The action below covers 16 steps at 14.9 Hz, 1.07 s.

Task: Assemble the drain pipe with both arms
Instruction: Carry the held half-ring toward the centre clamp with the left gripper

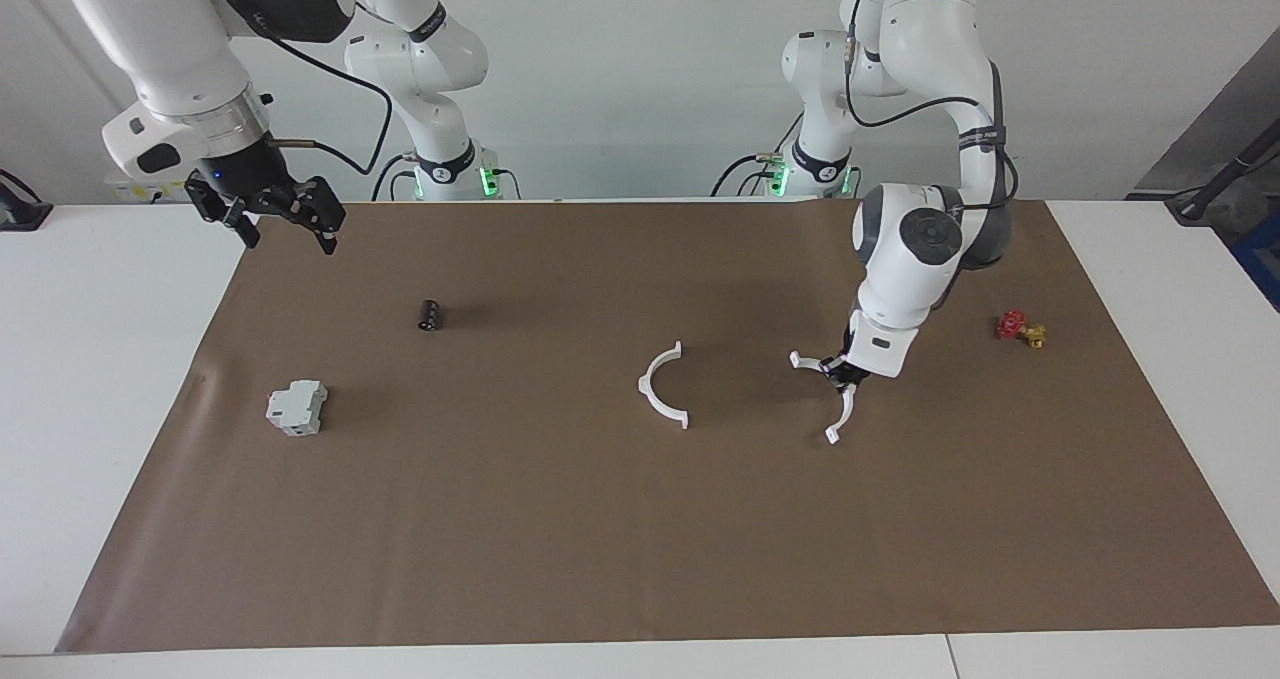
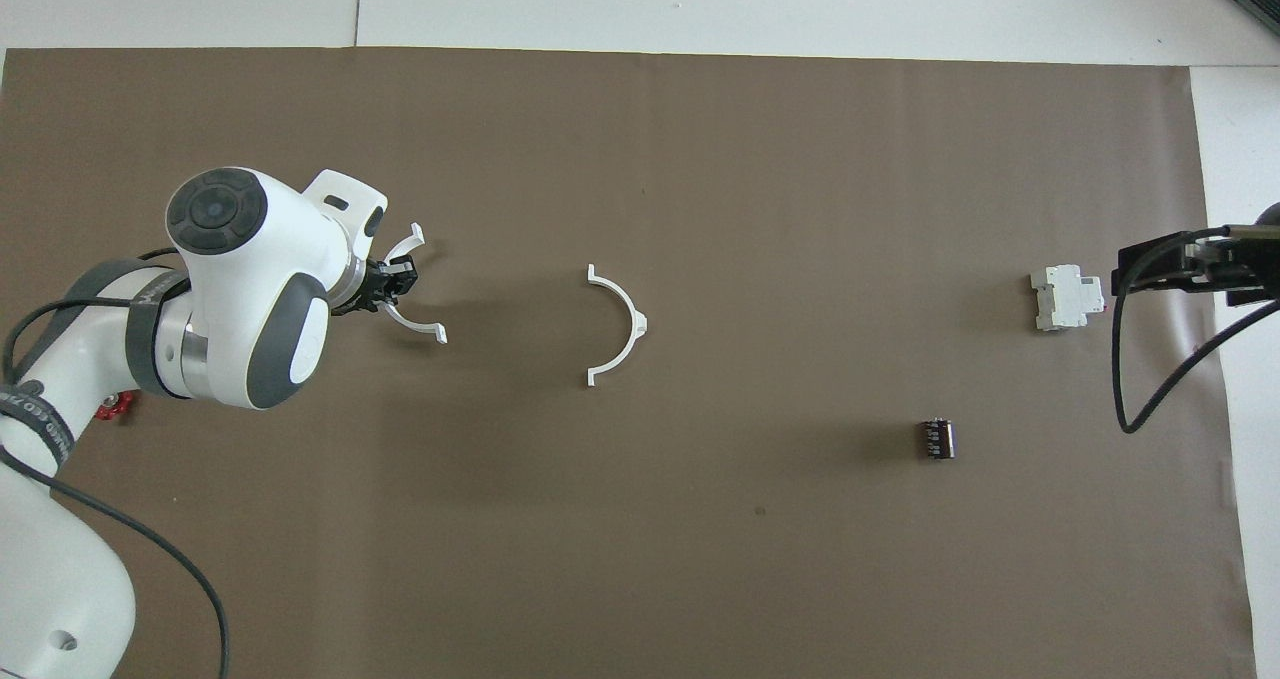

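One white half-circle arc of the drain pipe (image 1: 662, 387) (image 2: 618, 325) lies flat near the middle of the brown mat. The other arc (image 1: 836, 409) (image 2: 418, 325) hangs just above the mat, toward the left arm's end, its open side facing the lying arc. My left gripper (image 1: 845, 378) (image 2: 394, 285) is shut on the middle of this arc. My right gripper (image 1: 283, 218) (image 2: 1185, 267) waits high over the mat's corner at the right arm's end, open and holding nothing.
A grey-white boxy block (image 1: 297, 408) (image 2: 1067, 298) and a small black cylinder (image 1: 429, 314) (image 2: 937, 438) lie toward the right arm's end. A small red valve (image 1: 1019, 329) (image 2: 115, 407) sits near the left arm's end. The brown mat (image 1: 640, 559) covers the table.
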Motion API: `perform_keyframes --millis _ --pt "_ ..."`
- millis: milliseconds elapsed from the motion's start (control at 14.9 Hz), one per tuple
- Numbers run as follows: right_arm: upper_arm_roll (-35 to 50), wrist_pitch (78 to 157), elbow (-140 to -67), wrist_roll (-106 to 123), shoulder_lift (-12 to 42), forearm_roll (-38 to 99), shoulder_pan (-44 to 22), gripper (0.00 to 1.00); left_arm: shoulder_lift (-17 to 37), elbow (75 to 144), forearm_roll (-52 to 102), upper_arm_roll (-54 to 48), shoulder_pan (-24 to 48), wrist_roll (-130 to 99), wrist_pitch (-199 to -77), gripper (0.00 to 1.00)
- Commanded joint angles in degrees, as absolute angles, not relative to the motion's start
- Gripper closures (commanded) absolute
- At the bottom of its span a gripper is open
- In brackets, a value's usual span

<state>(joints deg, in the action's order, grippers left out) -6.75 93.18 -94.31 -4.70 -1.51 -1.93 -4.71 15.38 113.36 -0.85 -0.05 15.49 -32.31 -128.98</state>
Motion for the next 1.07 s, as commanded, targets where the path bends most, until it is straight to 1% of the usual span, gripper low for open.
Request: perform_keyframes --millis 0,201,469,670,1004 --pt "-7.21 92.72 -95.27 -3.52 -2.55 -0.88 -4.83 0.00 16.17 112.15 -1.93 0.70 18.89 -37.43 -127.79 1.00" --pt "-7.21 92.72 -95.27 -3.52 -2.55 -0.88 -4.83 0.00 17.05 110.48 -2.02 -1.48 18.90 -37.80 -128.23 1.00" --pt "-7.21 92.72 -95.27 -3.52 -2.55 -0.88 -4.83 0.00 18.10 109.25 -3.34 -1.93 18.90 -27.37 -128.50 1.00" --pt "-7.21 92.72 -95.27 -3.52 -2.55 -0.88 -4.83 0.00 20.56 106.44 -3.25 -3.59 18.90 -24.17 -128.50 1.00" --pt "-7.21 92.72 -95.27 -3.52 -2.55 -0.88 -4.83 0.00 22.85 106.17 -3.25 -6.86 19.59 -24.87 -130.95 1.00"
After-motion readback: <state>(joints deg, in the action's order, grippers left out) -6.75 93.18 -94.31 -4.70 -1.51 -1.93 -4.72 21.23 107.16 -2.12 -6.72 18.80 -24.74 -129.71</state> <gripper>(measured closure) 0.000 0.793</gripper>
